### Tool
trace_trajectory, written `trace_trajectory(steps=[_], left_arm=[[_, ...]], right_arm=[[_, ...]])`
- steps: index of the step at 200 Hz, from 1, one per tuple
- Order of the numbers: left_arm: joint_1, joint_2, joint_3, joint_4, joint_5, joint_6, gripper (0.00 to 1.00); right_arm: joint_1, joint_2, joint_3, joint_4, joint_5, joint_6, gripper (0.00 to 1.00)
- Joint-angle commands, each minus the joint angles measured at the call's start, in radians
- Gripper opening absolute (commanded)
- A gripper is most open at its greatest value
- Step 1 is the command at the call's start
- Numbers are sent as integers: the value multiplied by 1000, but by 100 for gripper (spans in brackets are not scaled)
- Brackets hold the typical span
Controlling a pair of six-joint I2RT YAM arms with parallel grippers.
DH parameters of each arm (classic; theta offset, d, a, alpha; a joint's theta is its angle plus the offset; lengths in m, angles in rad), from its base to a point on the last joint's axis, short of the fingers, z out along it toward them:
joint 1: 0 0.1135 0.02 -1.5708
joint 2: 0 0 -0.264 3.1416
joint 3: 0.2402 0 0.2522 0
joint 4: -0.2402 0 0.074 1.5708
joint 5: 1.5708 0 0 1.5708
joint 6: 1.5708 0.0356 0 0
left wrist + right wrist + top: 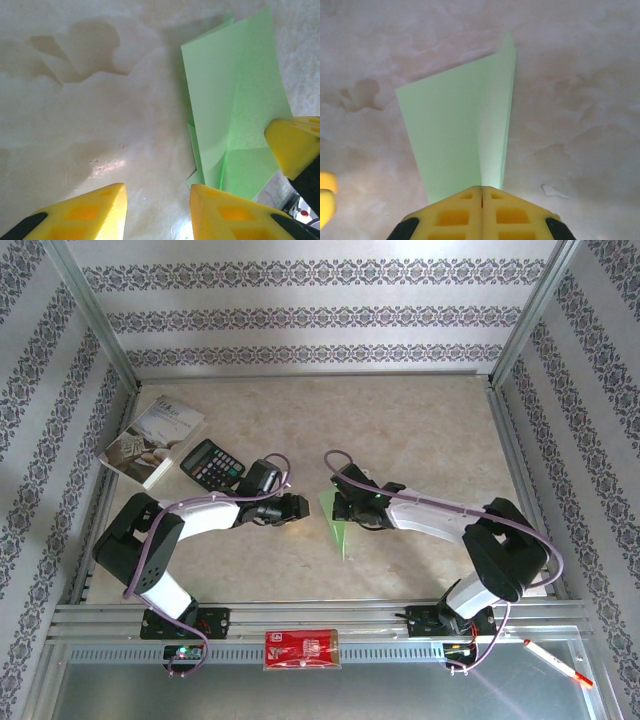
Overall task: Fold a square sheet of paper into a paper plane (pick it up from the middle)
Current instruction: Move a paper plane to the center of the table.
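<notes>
The square sheet of paper is light green and folded along a centre crease into a slim, pointed paper plane (341, 527) at the middle of the table. My right gripper (481, 189) is shut on the paper plane's (460, 125) centre fold, and its flaps spread away from the jaws. In the top view the right gripper (341, 503) sits at the plane's far end. My left gripper (157, 192) stands open over bare table just left of the paper plane (235, 100), holding nothing. In the top view the left gripper (301, 508) faces the right one.
A black calculator (212, 464) and a grey-white booklet (155, 440) lie at the back left. A red packet (301, 649) rests on the front rail, and a pen (557, 663) lies at the front right. A small white scrap (554, 190) lies near the plane.
</notes>
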Motion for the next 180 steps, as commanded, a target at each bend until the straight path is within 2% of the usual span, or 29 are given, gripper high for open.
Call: trace_trajectory(steps=[1, 25, 44, 63, 82, 126, 168, 180], left_arm=[[9, -42, -31, 52, 10, -53, 39], [68, -92, -98, 123, 17, -119, 40], [104, -167, -146, 114, -34, -134, 41], [104, -237, -161, 65, -87, -118, 45], [100, -259, -166, 50, -82, -119, 48], [38, -198, -160, 91, -55, -136, 48], [-35, -83, -86, 153, 24, -138, 49], [-46, -50, -58, 155, 44, -136, 52]], right_arm=[[-27, -58, -41, 144, -168, 2, 0], [-39, -84, -76, 291, -299, 75, 0], [-39, -74, -120, 427, -372, 159, 0], [-55, -47, -168, 513, -401, 197, 0], [-96, -11, -222, 568, -417, 200, 0], [-180, 75, -316, 667, -454, 181, 0], [-195, 106, -356, 715, -461, 182, 0], [-194, 104, -358, 716, -458, 183, 0]])
